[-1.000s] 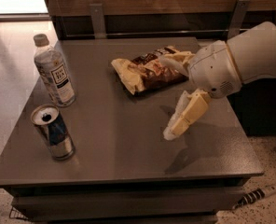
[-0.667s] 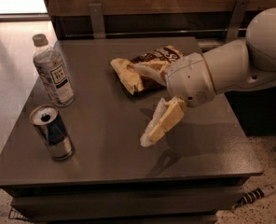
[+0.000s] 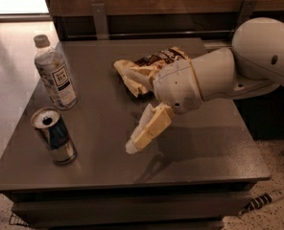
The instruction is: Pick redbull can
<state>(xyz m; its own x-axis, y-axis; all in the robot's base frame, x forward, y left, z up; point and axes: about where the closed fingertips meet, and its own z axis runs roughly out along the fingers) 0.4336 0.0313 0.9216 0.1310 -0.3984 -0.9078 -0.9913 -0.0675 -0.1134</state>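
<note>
- One can [image 3: 53, 135] stands upright at the front left corner of the table [image 3: 204, 152], near the bottle [image 3: 55, 75].
- Gripper [image 3: 141, 137] hangs over mid-table, right of the can and well apart; it is wide open.
- Bag [image 3: 137, 73] lies behind it.

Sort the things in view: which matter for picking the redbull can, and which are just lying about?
For the job: redbull can, upright at front left of the table; gripper, over mid-table, apart from the can.
Lying about: clear bottle behind the can; snack bag at the back.
</note>
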